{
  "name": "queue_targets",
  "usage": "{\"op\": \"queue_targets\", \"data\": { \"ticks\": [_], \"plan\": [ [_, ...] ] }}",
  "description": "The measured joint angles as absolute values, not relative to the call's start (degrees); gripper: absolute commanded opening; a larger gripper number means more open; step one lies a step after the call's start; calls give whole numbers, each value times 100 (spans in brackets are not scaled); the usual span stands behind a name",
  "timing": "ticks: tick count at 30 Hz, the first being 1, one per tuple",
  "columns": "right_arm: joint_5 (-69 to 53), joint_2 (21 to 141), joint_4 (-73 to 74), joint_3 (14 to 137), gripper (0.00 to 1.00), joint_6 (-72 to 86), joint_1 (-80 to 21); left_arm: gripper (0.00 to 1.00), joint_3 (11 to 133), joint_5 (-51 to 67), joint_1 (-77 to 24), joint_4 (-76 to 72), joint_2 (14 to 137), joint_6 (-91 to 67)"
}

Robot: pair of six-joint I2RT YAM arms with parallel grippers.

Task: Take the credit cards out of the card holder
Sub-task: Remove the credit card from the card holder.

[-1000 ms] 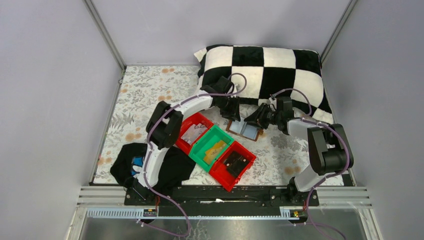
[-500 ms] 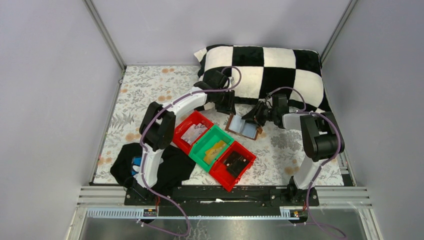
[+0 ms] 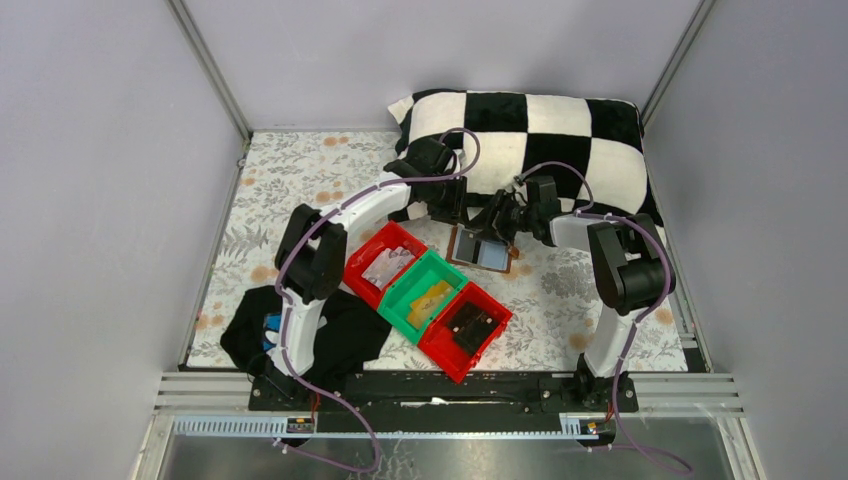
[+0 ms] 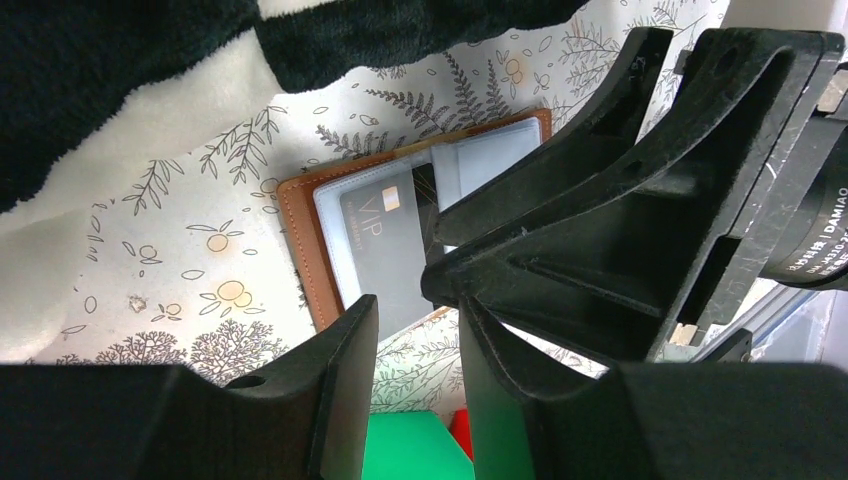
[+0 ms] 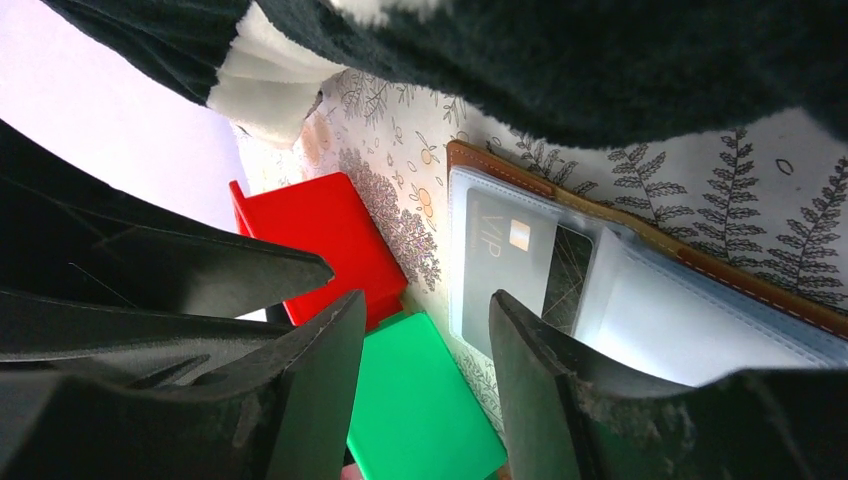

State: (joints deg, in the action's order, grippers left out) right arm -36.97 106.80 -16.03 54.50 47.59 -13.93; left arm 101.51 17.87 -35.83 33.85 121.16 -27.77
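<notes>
Looks barely begun. Small reddish-brown leather-like card holder (image 3: pixel 482 250) open on floral tablecloth (image 3: pixel 300 180), just before chequered pillow (image 3: pixel 540 130); dark grey credit card (image 4: pixel 385 240) not yet out of its clear sleeve. Above it, left gripper (image 4: pixel 418 305) and right gripper (image 5: pixel 425 300), jaws parted, empty.

Right pincer (image 5: pixel 420 305) widened and shifted left over the card holder (image 3: pixel 482 250); left pincer (image 4: pixel 415 310) neared the pillow (image 3: pixel 520 130).

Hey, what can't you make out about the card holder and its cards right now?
- Top view: card holder too small to count cards.
- Left wrist view: the right gripper covers most of the panel beside the VIP card.
- Right wrist view: its own fingers hide the holder's lower edge; anything behind the VIP card is unseen.
</notes>
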Motion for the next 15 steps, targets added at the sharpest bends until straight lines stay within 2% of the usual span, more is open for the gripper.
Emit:
{"op": "queue_targets", "data": {
  "ticks": [15],
  "plan": [
    [-3267, 10372, -1092, 4895, 53, 4278, -1035, 32, 10047, 2373, -3581, 3330, 12396, -2683]
  ]
}}
